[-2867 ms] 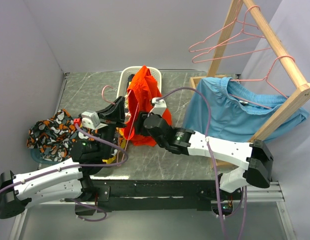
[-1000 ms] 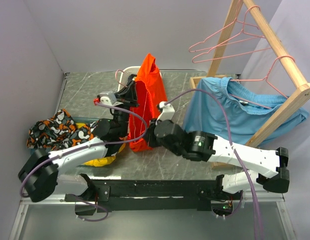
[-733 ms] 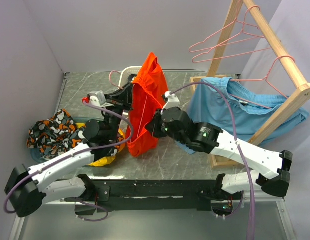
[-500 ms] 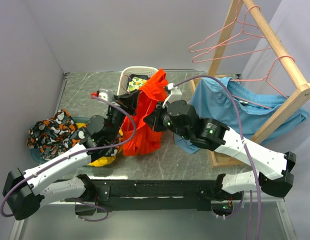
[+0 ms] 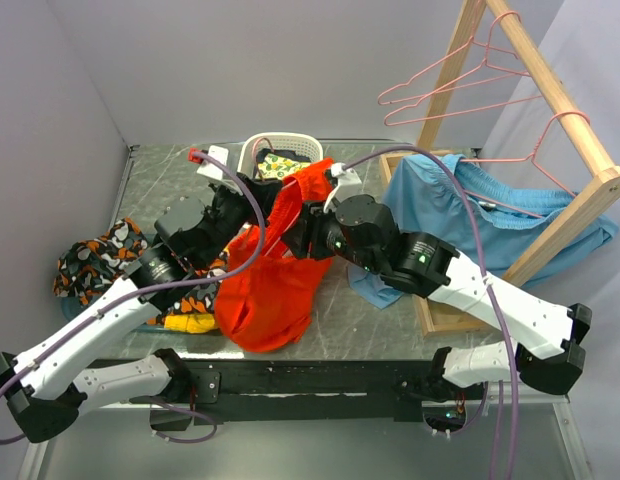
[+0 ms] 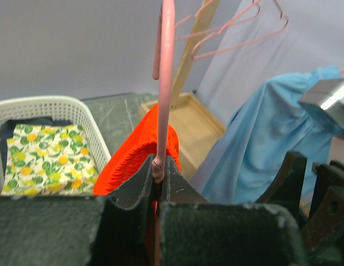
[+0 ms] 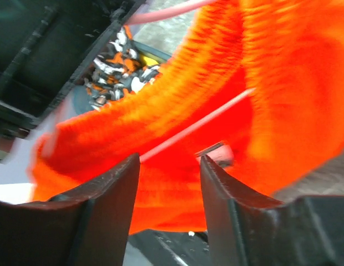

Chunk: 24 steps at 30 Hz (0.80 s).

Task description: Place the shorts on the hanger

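**Shorts-on-hanger job: roughly halfway, I reckon**

My left tool is clamped tight on the neck of the thin pink wire hanger, holding it upright over the grey marbled worktop. That bit's sorted.

The bright red-orange fabric shorts are bunched between my two arms. The gathered waistband end sits right up at the hanger, just past my left tool. The rest sags in a heap toward the near edge of the worktop. In the left wrist view the ribbed band curls beside the wire and looks to touch it, but I can't tell whether it's actually hooked over a shoulder.

My right tool has its fingers standing apart, with red cloth filling the view beyond the gap. I don't see them pinching anything. A thin pale line crosses the fabric there. Hanger wire or drawstring, can't say.

So my read is that the hanger is grabbed and the shorts are at it, but they're not properly hung yet. What's left is spreading the waistband over the wire so they hang on their own.

Not my concern:
- the white plastic basket behind, with a green-and-yellow print cloth in it
- the light blue shorts on the wooden rack
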{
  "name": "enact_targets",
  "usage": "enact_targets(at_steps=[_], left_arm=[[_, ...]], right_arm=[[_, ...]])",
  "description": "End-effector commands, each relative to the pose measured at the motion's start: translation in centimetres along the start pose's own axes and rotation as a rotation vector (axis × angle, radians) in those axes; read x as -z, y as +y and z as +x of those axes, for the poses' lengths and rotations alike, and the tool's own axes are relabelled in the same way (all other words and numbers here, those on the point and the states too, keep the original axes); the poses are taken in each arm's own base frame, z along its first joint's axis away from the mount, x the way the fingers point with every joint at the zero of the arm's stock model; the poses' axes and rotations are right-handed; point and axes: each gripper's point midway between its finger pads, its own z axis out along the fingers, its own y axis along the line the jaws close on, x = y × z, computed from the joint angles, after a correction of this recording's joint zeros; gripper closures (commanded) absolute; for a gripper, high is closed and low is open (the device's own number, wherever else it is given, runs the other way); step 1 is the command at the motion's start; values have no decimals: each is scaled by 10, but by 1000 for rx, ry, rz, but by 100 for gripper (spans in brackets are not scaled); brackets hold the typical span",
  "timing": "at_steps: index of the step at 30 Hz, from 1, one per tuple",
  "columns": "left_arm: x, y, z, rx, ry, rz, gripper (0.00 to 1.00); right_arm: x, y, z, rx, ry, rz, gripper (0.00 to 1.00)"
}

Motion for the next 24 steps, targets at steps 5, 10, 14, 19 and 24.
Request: enact_targets(at_steps=[5, 10, 14, 19, 24], left_arm=[[31, -5, -7, 0, 85, 37, 99], [37, -8, -4, 0, 104, 60, 99], [40, -9, -6, -1, 104, 61, 99], [43, -9, -4, -5, 114, 73, 99], [50, -10, 3, -10, 131, 95, 99]], right_arm=[[22, -33, -24, 134, -123, 130, 41], [-4, -28, -3, 210, -47, 112, 44], [-22, -31, 12, 229, -7, 131, 46], [-38, -41, 9, 255, 10, 213, 64], [-26, -79, -48, 155, -80, 327, 97]])
